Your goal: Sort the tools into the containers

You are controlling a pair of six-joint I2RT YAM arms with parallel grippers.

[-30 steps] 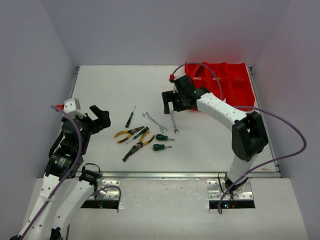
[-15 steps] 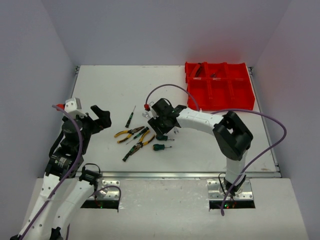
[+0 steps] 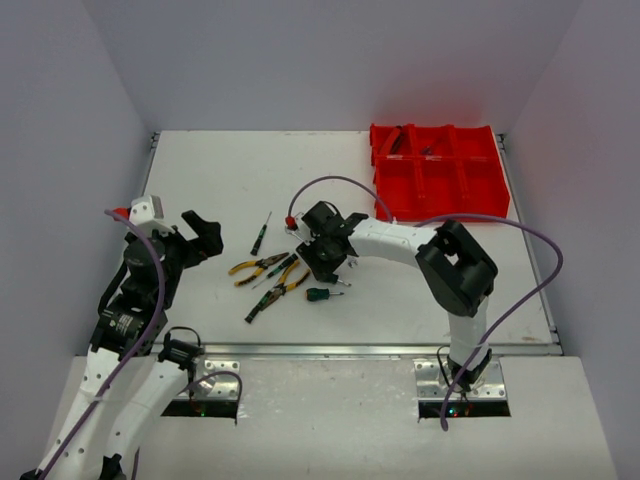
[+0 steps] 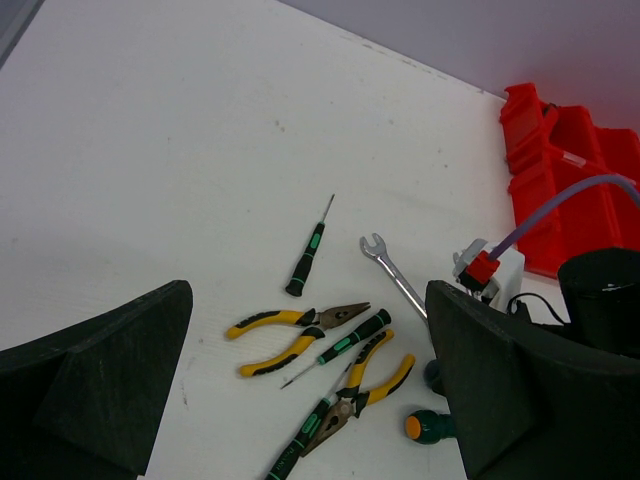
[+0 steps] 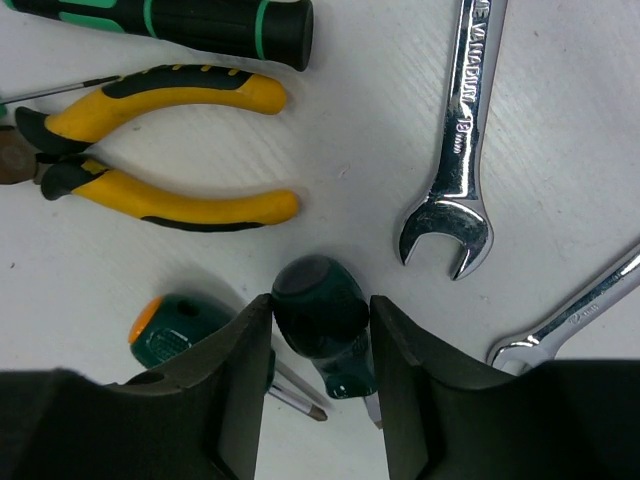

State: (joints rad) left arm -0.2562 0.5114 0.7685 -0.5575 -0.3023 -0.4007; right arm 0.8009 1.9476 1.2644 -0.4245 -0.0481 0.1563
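Top view: a white table (image 3: 220, 170) with red bins (image 3: 437, 182) at the far right corner, well apart from the loose tools near the middle. The right gripper (image 3: 328, 268) is down among those tools and covers several of them.

The right wrist view shows what it covers. Its two fingers press against both sides of a dark green stubby screwdriver (image 5: 320, 310), which lies on the table. Crowding it are an orange-capped stubby (image 5: 172, 335) just to the left, touching the left finger (image 5: 240, 390), and yellow pliers (image 5: 180, 95) beyond. A long screwdriver (image 5: 200, 20) lies past the pliers. A wrench (image 5: 462, 130) has its open head just beside the held handle, and a second wrench (image 5: 575, 315) lies at the right.

The left gripper (image 3: 205, 235) hangs above the table's left side, jaws wide apart, holding nothing. Its wrist view adds a slim screwdriver (image 4: 305, 265) lying alone and a second pair of pliers (image 4: 265, 322), both left of the cluster.
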